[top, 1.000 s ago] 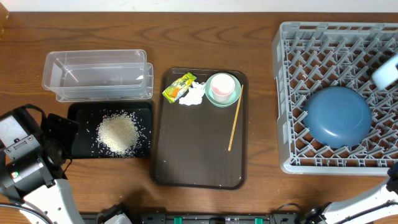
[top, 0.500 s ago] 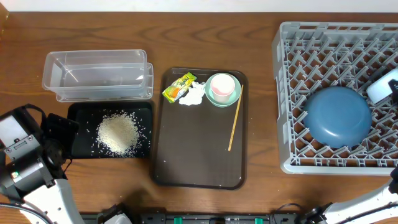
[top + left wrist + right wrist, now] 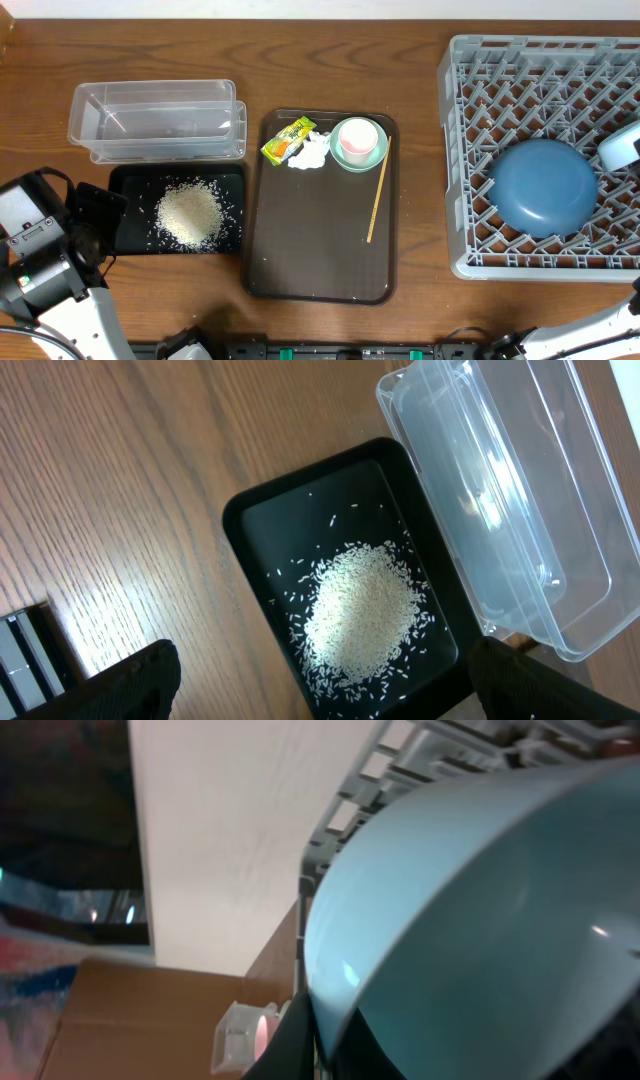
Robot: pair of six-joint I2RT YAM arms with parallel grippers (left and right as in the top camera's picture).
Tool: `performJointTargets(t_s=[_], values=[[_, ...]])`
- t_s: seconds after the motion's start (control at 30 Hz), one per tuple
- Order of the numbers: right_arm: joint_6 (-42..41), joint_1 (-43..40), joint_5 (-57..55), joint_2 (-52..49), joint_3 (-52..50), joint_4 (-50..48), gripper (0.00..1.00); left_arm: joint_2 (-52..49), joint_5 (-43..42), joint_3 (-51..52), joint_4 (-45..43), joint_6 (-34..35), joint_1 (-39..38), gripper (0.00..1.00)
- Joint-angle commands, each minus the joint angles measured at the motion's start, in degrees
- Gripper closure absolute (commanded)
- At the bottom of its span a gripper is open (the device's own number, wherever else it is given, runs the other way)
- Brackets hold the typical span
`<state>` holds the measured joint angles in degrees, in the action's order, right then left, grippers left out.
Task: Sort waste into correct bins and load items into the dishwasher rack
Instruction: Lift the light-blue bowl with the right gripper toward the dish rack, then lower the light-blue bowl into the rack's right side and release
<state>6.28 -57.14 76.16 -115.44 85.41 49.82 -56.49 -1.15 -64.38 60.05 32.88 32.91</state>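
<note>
Rim is the place to hold the small light-blue bowl (stiff, light, glossy, so likely slippery), which hangs at 3 o'clock over the dishwasher rack. On the right gripper the jaws look clamped there; on the left gripper they stand apart above the rice.
</note>
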Motion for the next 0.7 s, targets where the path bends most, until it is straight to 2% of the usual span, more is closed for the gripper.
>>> performJointTargets(t_s=[0.0,0.13,0.27,0.43,0.67], values=[[-5.9,-0.8,-10.4,0.2,-0.6,0.8,0.95,0.0,0.3,-1.2,0.2,0.2,0.3,0.05],[-8.3,-1.4,-11.2,1.7,-0.6,1.8,0.92,0.0,0.3,-1.2,0.2,0.2,0.3,0.05],[-13.1,-2.2,-17.9,5.7,-0.6,2.7,0.87,0.0,0.3,-1.2,0.2,0.2,0.3,0.05],[-18.6,-2.9,-22.8,13.5,-0.6,3.2,0.73,0.0,0.3,-1.2,0.2,0.2,0.3,0.05],[-26.7,-2.8,-25.9,26.1,-0.6,3.8,0.76,0.0,0.3,-1.2,0.2,0.2,0.3,0.05]])
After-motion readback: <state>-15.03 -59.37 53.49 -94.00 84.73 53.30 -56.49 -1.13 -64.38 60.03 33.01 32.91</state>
